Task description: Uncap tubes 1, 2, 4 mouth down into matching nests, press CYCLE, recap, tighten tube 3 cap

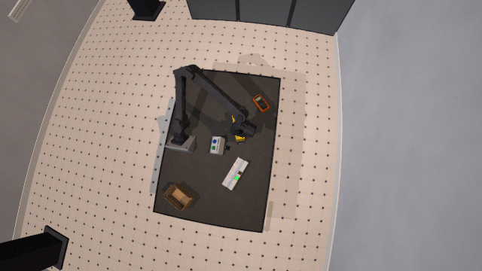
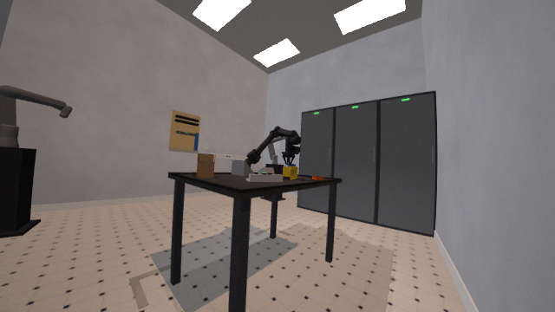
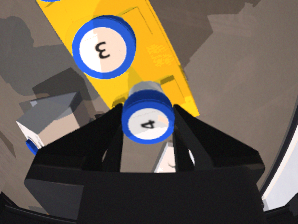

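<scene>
My gripper point(image 3: 148, 111) point(image 2: 289, 163) is shut on the blue cap of tube 4 point(image 3: 148, 125), with the clear tube showing just beyond it at the end of the yellow decapping station point(image 1: 239, 138) point(image 2: 290, 173) point(image 3: 167, 62). The blue-rimmed cap of tube 3 point(image 3: 103, 47) sits on its tube. An edge of another blue cap shows at the top of the wrist view; tube 1 is out of view. The white cap tray point(image 1: 228, 183) point(image 2: 265, 178) has its green lamp point(image 1: 236, 178) lit and its other lamp point(image 1: 239, 173) dark. No blue cap shows on the tray.
The key housing point(image 1: 219, 150) with the blue key point(image 1: 214, 141) and green key point(image 1: 213, 147) stands between arm base and station. A small black object point(image 1: 227, 147) is beside it. An orange multimeter point(image 1: 260, 103) point(image 2: 317, 178) and a brown open box point(image 1: 180, 197) point(image 2: 205, 165) lie farther off.
</scene>
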Controlling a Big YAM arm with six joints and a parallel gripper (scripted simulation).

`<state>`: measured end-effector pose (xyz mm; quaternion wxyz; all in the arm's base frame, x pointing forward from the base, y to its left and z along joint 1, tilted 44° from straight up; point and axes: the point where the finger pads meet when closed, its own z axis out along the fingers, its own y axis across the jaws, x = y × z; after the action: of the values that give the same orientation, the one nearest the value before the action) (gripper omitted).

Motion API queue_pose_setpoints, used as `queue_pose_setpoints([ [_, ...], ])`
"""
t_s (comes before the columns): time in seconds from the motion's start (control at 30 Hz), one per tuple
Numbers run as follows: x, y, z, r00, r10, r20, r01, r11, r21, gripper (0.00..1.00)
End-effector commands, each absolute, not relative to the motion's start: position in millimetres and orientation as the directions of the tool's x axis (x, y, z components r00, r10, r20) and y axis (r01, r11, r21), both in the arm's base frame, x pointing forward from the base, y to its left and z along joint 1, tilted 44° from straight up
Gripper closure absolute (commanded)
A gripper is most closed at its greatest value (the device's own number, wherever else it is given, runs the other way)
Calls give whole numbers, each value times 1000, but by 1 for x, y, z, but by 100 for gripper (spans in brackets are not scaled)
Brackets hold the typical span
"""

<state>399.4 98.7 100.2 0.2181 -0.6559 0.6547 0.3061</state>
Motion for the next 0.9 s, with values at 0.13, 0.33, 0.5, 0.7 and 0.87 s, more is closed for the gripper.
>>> queue_pose_setpoints([
  [0.13, 408, 100, 108, 4, -723, -691, -995, -73, 70, 100],
  [0.33, 408, 100, 108, 4, -723, -691, -995, -73, 70, 100],
  [0.5, 409, 108, 108, -145, -727, -671, -983, 27, 183, 100],
  [0.7, 409, 108, 107, -336, -707, -622, -935, 170, 311, 100],
  [0.87, 409, 108, 106, -554, -644, -528, -825, 341, 451, 100],
])
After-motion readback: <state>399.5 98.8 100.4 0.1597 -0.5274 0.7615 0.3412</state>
